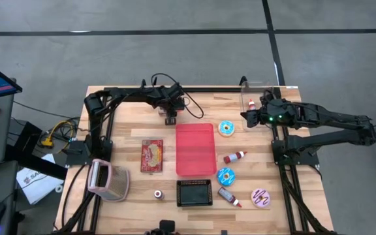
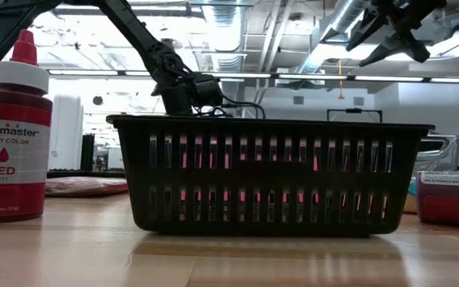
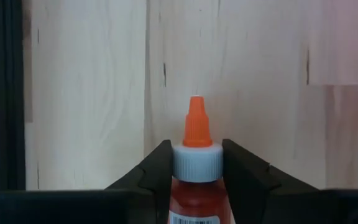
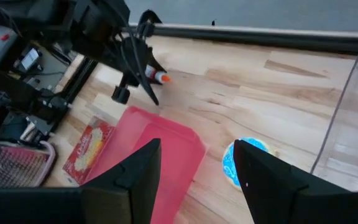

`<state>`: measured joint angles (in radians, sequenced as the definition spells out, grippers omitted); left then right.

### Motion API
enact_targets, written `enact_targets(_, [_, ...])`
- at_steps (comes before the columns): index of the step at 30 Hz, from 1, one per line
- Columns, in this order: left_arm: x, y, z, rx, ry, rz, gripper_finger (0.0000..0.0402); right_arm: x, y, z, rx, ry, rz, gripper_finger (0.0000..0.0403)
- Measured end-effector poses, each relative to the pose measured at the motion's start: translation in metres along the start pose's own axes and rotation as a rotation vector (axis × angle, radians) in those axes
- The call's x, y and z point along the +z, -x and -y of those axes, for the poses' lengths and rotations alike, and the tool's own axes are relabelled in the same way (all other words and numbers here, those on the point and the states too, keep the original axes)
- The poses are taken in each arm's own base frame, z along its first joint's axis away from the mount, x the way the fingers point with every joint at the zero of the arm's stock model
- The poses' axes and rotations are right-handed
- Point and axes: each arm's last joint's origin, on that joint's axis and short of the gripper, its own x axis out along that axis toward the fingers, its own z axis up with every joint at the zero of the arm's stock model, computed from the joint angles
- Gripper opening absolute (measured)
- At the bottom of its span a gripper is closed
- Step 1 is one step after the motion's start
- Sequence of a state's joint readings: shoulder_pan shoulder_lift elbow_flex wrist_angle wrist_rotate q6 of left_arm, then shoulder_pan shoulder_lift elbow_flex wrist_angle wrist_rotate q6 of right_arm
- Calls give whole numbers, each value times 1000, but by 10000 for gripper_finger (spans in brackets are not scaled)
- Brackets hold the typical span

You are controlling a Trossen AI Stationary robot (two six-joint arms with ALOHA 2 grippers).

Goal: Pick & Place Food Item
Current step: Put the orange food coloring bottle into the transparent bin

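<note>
A small bottle of red colouring with a white collar and an orange tip (image 3: pixel 196 155) sits between the fingers of my left gripper (image 3: pixel 196 171), near the table's far edge. Seen from my right wrist, its orange tip (image 4: pixel 161 77) sticks out past my left gripper (image 4: pixel 146 78), just beyond the pink tray (image 4: pixel 143 155). My left gripper (image 1: pixel 170 119) is shut on the bottle. My right gripper (image 4: pixel 194 180) hangs open over the table's far right (image 1: pixel 247 119), holding nothing, above a blue donut (image 4: pixel 240 163). My left gripper pinches the bottle at its white collar (image 3: pixel 197 163), just below the orange tip, one finger on each side. The fingers slant steeply down from above and run along the bottle, whose tip points away past the fingertips. Whether the bottle rests on the wood I cannot tell.
The pink tray (image 1: pixel 194 149) lies mid-table with a black basket (image 1: pixel 194 192) at its near end. Donuts (image 1: pixel 226 128) (image 1: pixel 225 175) (image 1: pixel 260 197), four other red bottles (image 1: pixel 235 157) (image 1: pixel 230 196), a food packet (image 1: pixel 152 155), a pink toaster (image 1: pixel 106 179) and a clear box (image 1: pixel 256 94) stand around.
</note>
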<state>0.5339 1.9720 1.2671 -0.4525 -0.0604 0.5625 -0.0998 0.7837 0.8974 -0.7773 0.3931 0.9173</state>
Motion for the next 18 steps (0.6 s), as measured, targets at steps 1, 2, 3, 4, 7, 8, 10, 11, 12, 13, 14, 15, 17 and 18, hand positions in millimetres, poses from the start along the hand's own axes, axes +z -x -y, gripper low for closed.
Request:
enact_targets(1, [2,2,-1,3,10,10,106,-1,-1,-1,0,8,-6,194])
enact_targets(2, [6,7,-3,10,17,28,107,-2,-2,-3,5,16,-10,194])
enact_targets(3, [10,15,-6,25,25,55,109,-3,-3,-4,12,25,-13,194])
enact_targets(4, [16,25,-10,43,40,93,110,-4,-3,-6,18,42,-17,194])
enact_targets(7, [30,64,-24,57,173,266,108,-5,-4,-13,65,103,-10,194])
enact_targets(8, [32,77,-28,28,250,337,107,-5,-3,-15,84,131,-2,194])
enact_targets(10, [37,105,-37,-32,423,515,107,-3,-2,-22,130,171,40,194])
enact_targets(11, [40,119,-41,-66,503,601,107,-3,-2,-24,143,189,61,194])
enact_targets(12, [44,134,-44,-88,576,697,107,-2,0,-27,157,204,89,194])
enact_targets(13, [45,147,-48,-109,638,778,107,0,1,-30,172,220,125,194])
enact_targets(14, [49,159,-48,-126,682,856,107,1,2,-32,181,234,162,194])
enact_targets(15, [53,170,-49,-137,725,951,107,3,4,-35,188,254,195,194])
enact_targets(17, [57,185,-45,-197,815,1092,107,5,6,-40,204,306,260,194])
enact_targets(18, [60,190,-43,-219,855,1177,107,7,8,-42,208,335,293,194])
